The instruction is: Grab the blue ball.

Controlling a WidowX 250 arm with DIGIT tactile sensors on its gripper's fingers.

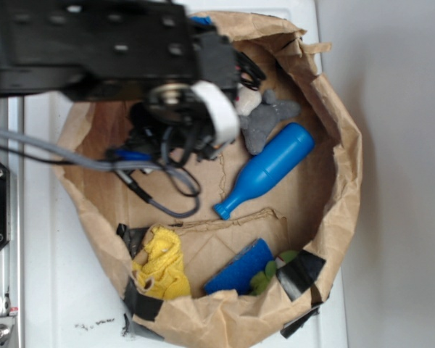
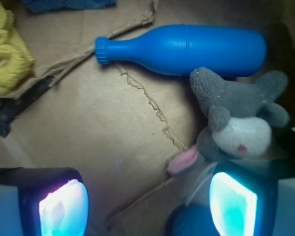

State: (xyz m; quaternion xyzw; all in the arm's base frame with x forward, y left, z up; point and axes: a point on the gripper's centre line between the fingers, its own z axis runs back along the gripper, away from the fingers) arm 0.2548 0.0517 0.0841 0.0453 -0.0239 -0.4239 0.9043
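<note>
Only the top of the blue ball [image 2: 191,222] shows, at the bottom edge of the wrist view, dark teal and round. It lies just inside the right fingertip [image 2: 233,204]. My gripper [image 2: 147,202] is open, its pads wide apart over brown paper, with nothing clamped between them. The left fingertip [image 2: 63,209] is far from the ball. In the exterior view the black arm and gripper [image 1: 156,134] hang over the left of the bag and hide the ball.
A grey plush mouse [image 2: 238,120] lies just beyond the right finger, a blue bottle [image 2: 187,49] behind it. A yellow knit toy [image 1: 162,264], a blue sponge block [image 1: 239,268] and a green item [image 1: 264,274] sit along the paper bag's rim [image 1: 344,152].
</note>
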